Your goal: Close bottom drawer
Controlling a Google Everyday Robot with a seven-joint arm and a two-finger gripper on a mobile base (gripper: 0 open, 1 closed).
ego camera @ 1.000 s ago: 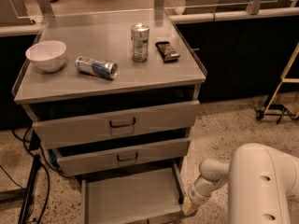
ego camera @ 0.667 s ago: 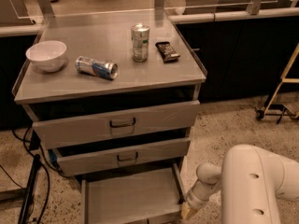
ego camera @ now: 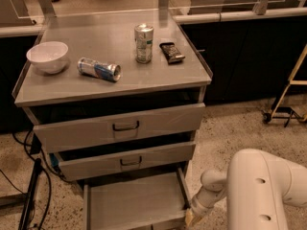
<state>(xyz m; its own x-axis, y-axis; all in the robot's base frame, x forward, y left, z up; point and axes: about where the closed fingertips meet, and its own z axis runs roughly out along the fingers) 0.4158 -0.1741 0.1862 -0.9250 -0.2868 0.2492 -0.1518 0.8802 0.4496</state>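
Observation:
The bottom drawer [ego camera: 134, 202] of the grey metal cart is pulled far out at the bottom of the camera view, showing a plain flat grey tray. Its front panel is cut off by the lower frame edge. The middle drawer [ego camera: 125, 160] and top drawer [ego camera: 120, 126] above it stand slightly open, each with a small dark centre handle. My gripper [ego camera: 191, 218] is low at the drawer's front right corner, right beside its right side. My white arm [ego camera: 261, 190] fills the lower right.
On the cart top [ego camera: 158, 78] are a white bowl [ego camera: 47, 56], a can lying on its side [ego camera: 99, 69], an upright can [ego camera: 144, 43] and a small dark packet [ego camera: 171, 51]. Black cables [ego camera: 31, 190] hang left of the cart. A yellow stand [ego camera: 288, 99] is at right.
The arm has shifted a little leftward and filled more of the lower right. The gripper stays by the open bottom drawer's front right corner. The drawer looks unchanged.

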